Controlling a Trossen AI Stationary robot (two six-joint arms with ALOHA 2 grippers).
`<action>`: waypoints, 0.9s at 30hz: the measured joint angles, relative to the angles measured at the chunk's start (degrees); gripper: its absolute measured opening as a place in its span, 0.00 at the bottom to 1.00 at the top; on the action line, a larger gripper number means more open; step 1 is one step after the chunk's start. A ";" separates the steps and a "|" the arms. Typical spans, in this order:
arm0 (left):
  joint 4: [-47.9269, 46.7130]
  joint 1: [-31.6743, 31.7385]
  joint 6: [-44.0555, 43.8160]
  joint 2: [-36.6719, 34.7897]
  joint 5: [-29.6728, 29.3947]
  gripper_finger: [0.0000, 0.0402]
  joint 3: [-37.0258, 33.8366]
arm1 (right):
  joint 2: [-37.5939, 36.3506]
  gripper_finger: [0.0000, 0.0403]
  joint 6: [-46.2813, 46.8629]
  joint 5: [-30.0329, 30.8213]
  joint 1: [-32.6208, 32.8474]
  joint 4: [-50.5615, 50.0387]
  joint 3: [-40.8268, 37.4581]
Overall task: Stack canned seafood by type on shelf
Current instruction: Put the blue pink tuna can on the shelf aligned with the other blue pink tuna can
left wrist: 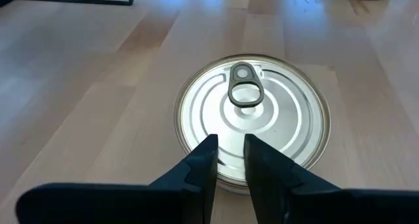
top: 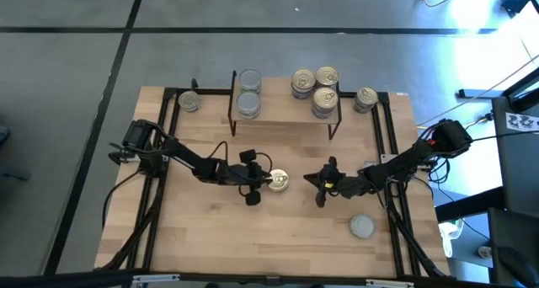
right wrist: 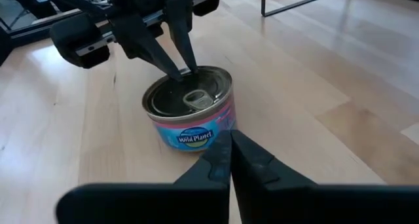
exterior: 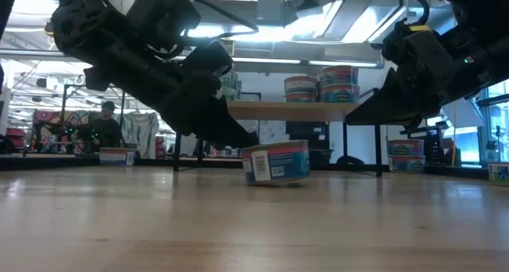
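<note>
From above, the shelf [top: 285, 111] carries two silver-lidded tins at its left end and three gold-lidded ones at its right; at least five tins sit off it, so the job looks about half done; the left gripper [top: 263, 184] pinches the rim of the gold-lidded can [top: 277, 181] at mid-table, and the right gripper [top: 321, 184] waits just beside it, closed and empty.

At table height the can [exterior: 275, 162] stands on pale wood, a cluttered workshop behind.

The left wrist shows the fingers [left wrist: 201, 168] nearly together over the rim.

The right wrist shows its own pressed shut.
</note>
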 joint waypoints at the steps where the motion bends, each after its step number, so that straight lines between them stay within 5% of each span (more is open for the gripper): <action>1: 0.14 0.00 0.02 0.00 0.02 0.18 -0.01 | 0.00 0.02 0.00 -0.02 0.00 0.04 0.00; 6: 0.37 0.00 0.25 -0.02 0.19 0.18 -0.11 | 0.00 0.02 -0.03 1.85 0.00 0.16 0.00; 10: 0.33 0.00 0.29 -0.02 0.29 0.18 -0.15 | 0.00 0.06 -3.30 -2.57 0.00 0.33 0.03; 14: 0.33 0.00 0.65 0.00 0.32 0.18 -0.18 | 0.00 0.21 -10.22 -6.12 0.02 -0.04 1.10; 21: 0.35 0.00 0.64 0.00 0.34 0.18 -0.26 | 1.19 0.55 -36.17 -6.30 0.02 -1.21 5.90; 27: 0.46 0.00 0.60 0.00 0.38 0.18 -0.31 | 6.76 0.73 -54.57 -7.43 0.00 -6.55 10.91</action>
